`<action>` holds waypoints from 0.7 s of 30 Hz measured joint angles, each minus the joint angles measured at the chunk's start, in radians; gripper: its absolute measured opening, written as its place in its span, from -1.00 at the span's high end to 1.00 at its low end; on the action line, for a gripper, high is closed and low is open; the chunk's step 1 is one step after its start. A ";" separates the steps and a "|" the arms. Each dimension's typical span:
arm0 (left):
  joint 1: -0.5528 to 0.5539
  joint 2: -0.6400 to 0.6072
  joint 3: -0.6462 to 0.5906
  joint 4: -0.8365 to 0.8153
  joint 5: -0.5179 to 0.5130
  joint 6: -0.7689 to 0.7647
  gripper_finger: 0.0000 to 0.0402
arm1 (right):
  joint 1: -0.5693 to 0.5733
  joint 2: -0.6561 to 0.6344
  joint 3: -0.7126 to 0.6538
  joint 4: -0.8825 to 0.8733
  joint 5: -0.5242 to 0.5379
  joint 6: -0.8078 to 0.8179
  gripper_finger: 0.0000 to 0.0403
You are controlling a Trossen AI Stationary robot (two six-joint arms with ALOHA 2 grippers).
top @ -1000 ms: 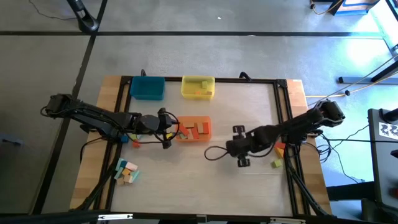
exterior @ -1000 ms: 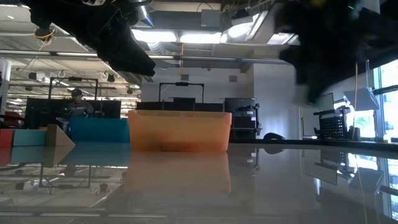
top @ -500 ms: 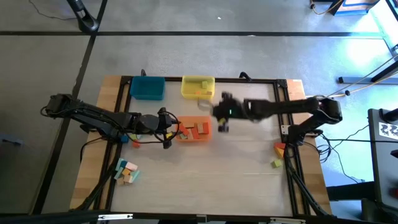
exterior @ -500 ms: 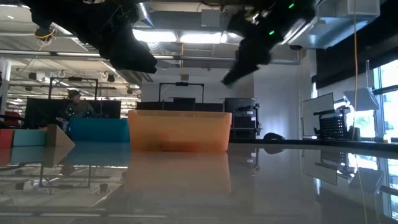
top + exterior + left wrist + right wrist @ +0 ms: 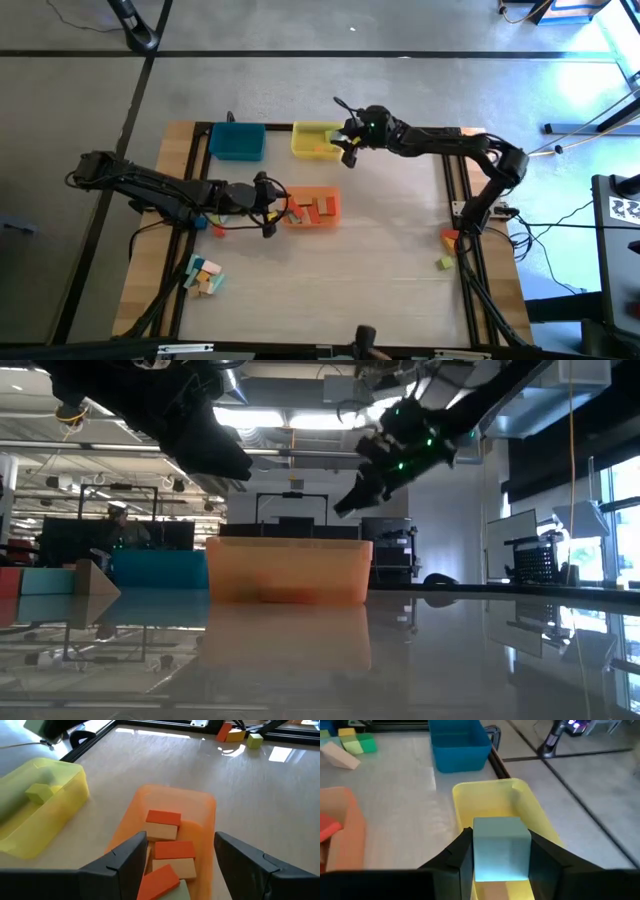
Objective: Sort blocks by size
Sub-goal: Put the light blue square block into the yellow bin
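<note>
Change since 1 second ago: right gripper (image 5: 349, 140) has swung from the table's near right, across the middle, to the yellow tray's right edge at the far side. Left arm unchanged.

Listed left to right, high view:

1. Loose cluster of blocks (image 5: 204, 276), near left of the table, well apart from every tray; unsorted.
2. Left gripper (image 5: 268, 205), parked at the left edge of the orange tray, jaws spread and empty. It hangs high over the tray, probably waiting while the other arm works.
3. Blue tray (image 5: 238, 141), far left of the tray row; no contents discernible.
4. Orange tray (image 5: 327, 219), mid-table, holding several flat orange and wood-coloured blocks (image 5: 165, 851) lying close together, apparently 1 size class.
5. Yellow tray (image 5: 308, 138), just beside the blue tray; at least 1 yellow-green block (image 5: 40, 793) inside.
6. Right gripper, jaws pinching a pale light-blue cube (image 5: 500, 849) on 2 opposite faces. The cube is held above the tray's interior, so it should drop inside once let go.
7. 2 or 3 blocks (image 5: 447, 250) at the table's right edge, orange and green, still unsorted.
</note>
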 joint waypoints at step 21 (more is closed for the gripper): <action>0.000 0.000 0.000 -0.001 -0.001 0.023 -0.09 | 0.001 0.012 0.000 -0.037 0.003 0.029 -0.31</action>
